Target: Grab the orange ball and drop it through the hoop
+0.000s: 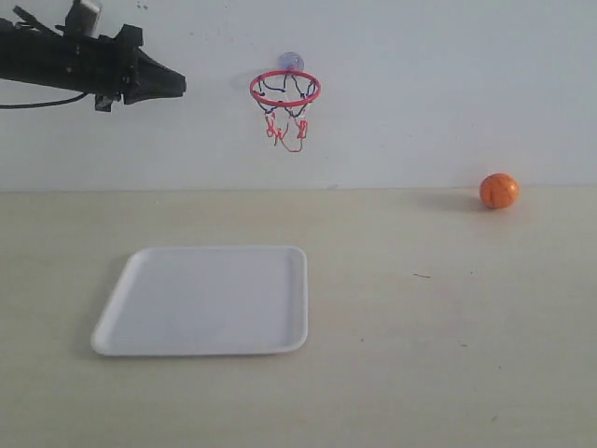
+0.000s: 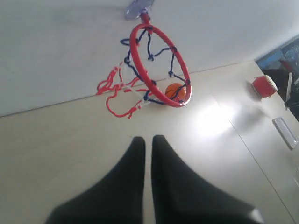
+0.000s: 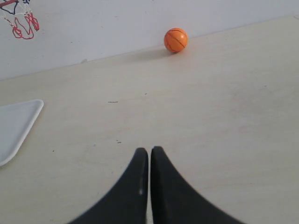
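Observation:
The orange ball (image 1: pixel 499 190) rests on the table against the back wall at the far right; it also shows as the ball (image 3: pixel 175 40) in the right wrist view and, through the ring, as the ball (image 2: pixel 175 91) in the left wrist view. The hoop (image 1: pixel 284 90), with red ring and ragged net, hangs on the wall by a bluish suction cup; the left wrist view shows the hoop (image 2: pixel 159 65) close by. My left gripper (image 1: pixel 177 87) is raised at hoop height, left of the ring, shut and holding nothing (image 2: pixel 148 140). My right gripper (image 3: pixel 149 150) is shut and empty, well short of the ball.
A white tray (image 1: pixel 207 299) lies on the table left of centre, its corner showing as the tray (image 3: pixel 18 126) in the right wrist view. A red object (image 2: pixel 264 87) and other clutter sit beyond the table's edge in the left wrist view.

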